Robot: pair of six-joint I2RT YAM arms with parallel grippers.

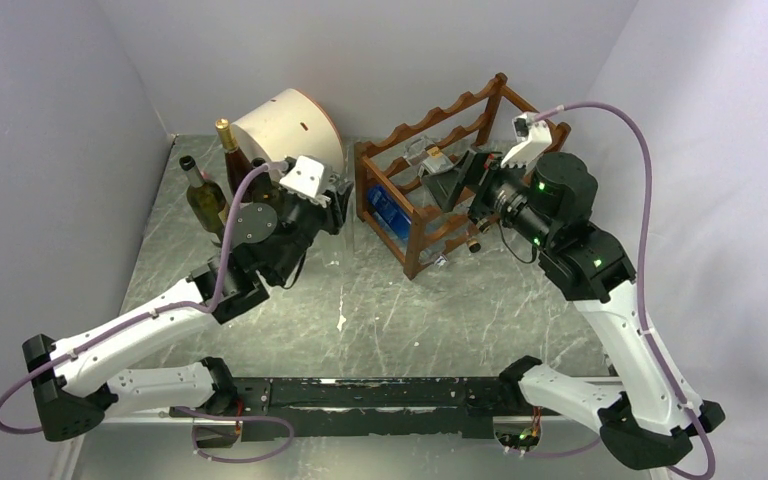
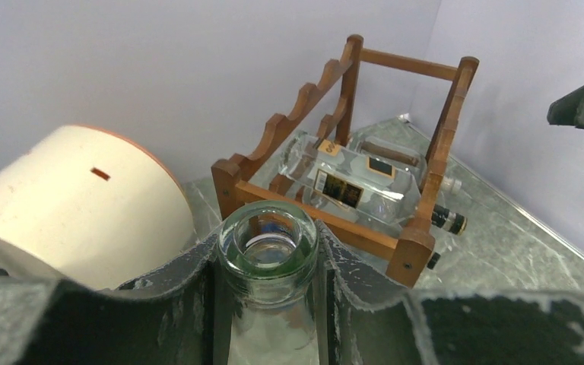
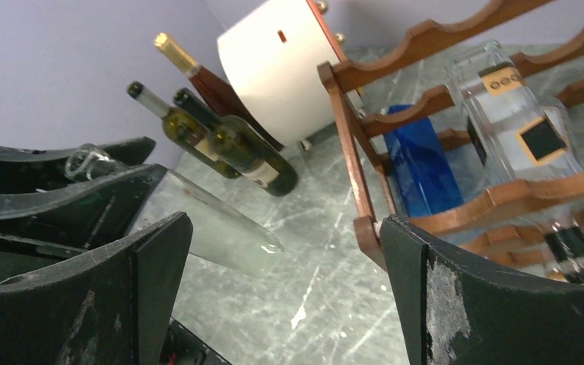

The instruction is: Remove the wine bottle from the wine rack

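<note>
The left gripper (image 2: 268, 266) is clamped tight on the neck of a clear bottle (image 2: 268, 236), one finger on each side just under the open mouth. That bottle is off the wine rack (image 1: 430, 150) and sits just left of it, apart from the wood (whether its base rests on the table cannot be told). The right gripper (image 3: 285, 220) stands with its jaws spread wide and holds nothing. It is at the rack's near right side, and its right finger (image 3: 456, 296) overlaps the rack's near corner in the wrist view; contact there cannot be judged.

The table (image 1: 440, 310) is grey-green marbled stone with a few white marks (image 1: 341, 320). Plain pale walls (image 1: 380, 50) close it in on the left, far and right sides.

The rack stands far and right of centre. A clear square bottle (image 3: 517, 114) with a black and gold label lies on it, a blue bottle (image 3: 422, 163) lies lower down, and a dark-capped bottle (image 2: 447, 219) pokes out at the bottom right end. A cream drum (image 1: 285, 125) lies on its side far left of the rack. Near it stand a gold-capped bottle (image 3: 198, 76) and two green bottles (image 3: 236, 144).
</note>
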